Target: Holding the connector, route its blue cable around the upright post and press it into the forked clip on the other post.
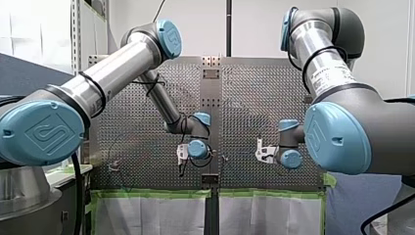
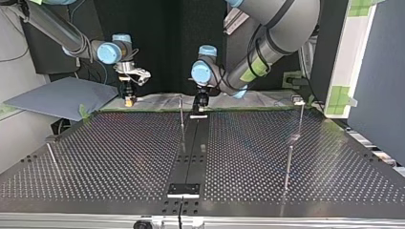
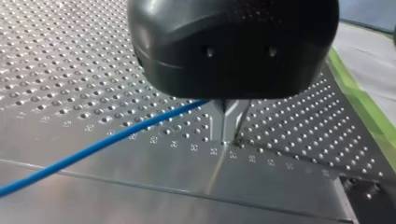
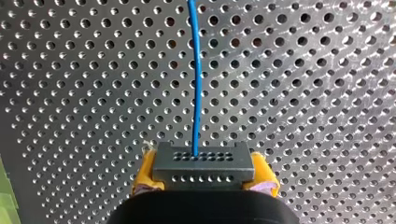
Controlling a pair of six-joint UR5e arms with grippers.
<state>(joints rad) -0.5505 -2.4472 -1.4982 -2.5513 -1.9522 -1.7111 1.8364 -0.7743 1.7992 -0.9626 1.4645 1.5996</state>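
Note:
In the right wrist view my right gripper (image 4: 204,171) is shut on a dark grey connector (image 4: 203,162), with yellow pads (image 4: 145,171) on both its sides. The blue cable (image 4: 196,70) leaves the connector's face and runs straight ahead over the perforated table. In the left wrist view my left gripper (image 3: 227,136), black with metal fingers, is shut on the blue cable (image 3: 93,147) just above the plate; the cable trails off to one side. In the top view my right gripper (image 2: 128,97) hangs at the far left and my left gripper (image 2: 200,102) at the far middle, beside a thin upright post (image 2: 181,114).
More thin posts stand at the top view's right (image 2: 288,167), far right (image 2: 301,117) and near left (image 2: 52,157). A black strip (image 2: 191,152) runs down the table's middle. Green tape (image 3: 364,107) marks the table's edge by my left gripper. A grey sheet (image 2: 62,95) lies off the far left corner.

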